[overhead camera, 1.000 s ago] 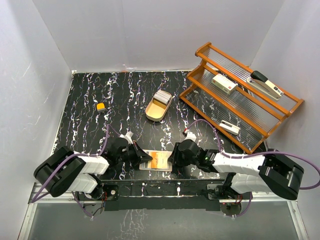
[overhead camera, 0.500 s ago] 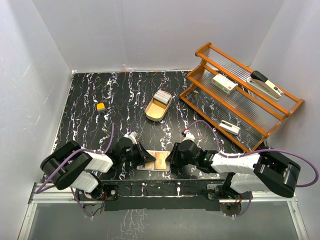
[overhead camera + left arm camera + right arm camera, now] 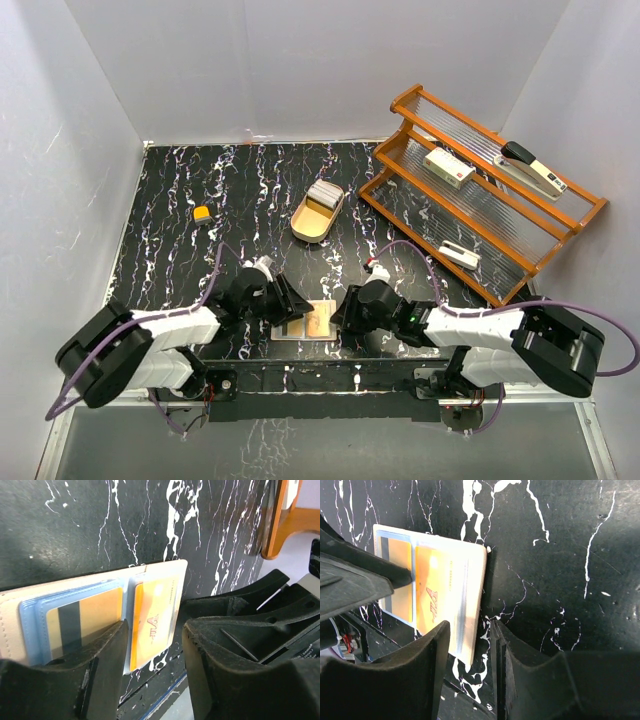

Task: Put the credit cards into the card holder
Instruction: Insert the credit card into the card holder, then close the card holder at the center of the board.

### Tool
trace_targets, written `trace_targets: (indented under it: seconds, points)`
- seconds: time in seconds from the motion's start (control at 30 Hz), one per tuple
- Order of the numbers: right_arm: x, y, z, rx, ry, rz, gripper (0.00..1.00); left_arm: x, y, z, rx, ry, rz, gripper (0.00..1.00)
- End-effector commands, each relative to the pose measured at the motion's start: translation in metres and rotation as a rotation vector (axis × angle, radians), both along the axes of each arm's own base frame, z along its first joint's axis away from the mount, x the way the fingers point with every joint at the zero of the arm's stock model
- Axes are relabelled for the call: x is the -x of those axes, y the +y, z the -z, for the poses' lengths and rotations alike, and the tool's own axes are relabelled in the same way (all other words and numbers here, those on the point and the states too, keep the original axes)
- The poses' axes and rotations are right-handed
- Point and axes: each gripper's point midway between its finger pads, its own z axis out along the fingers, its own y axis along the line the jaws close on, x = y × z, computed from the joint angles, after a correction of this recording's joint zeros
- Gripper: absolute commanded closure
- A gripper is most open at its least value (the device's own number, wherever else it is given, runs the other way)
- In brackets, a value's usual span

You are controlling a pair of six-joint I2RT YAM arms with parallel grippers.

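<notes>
The tan card holder (image 3: 318,326) lies open and flat near the table's front edge, between both grippers. In the left wrist view its blue-edged slots (image 3: 35,615) hold a gold credit card with a dark stripe (image 3: 82,622) and an orange printed card (image 3: 152,622). My left gripper (image 3: 156,630) stands open just above the orange card, gripping nothing. My right gripper (image 3: 471,630) is open too, its fingers straddling the holder's (image 3: 472,580) right edge. Several more credit cards (image 3: 323,192) are stacked in the gold oval tray (image 3: 305,228) further back.
A wooden tiered rack (image 3: 470,215) stands at the back right with a stapler (image 3: 535,170), a white box (image 3: 448,167) and a small white item (image 3: 460,254). A small orange object (image 3: 202,213) lies at the left. The table's front edge is right beside the holder.
My left gripper has gone from shut to open and shifted slightly up and back over the holder. A striped card now shows in the holder's left slot. The right gripper has barely moved.
</notes>
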Motion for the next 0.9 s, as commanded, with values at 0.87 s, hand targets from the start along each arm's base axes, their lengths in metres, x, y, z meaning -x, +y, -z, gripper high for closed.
trace_targets:
  seconds: [0.87]
  points:
    - [-0.006,0.015,-0.011,-0.02,-0.023,-0.025,0.48,0.024,0.095,0.014,-0.527,0.107,-0.081,0.37]
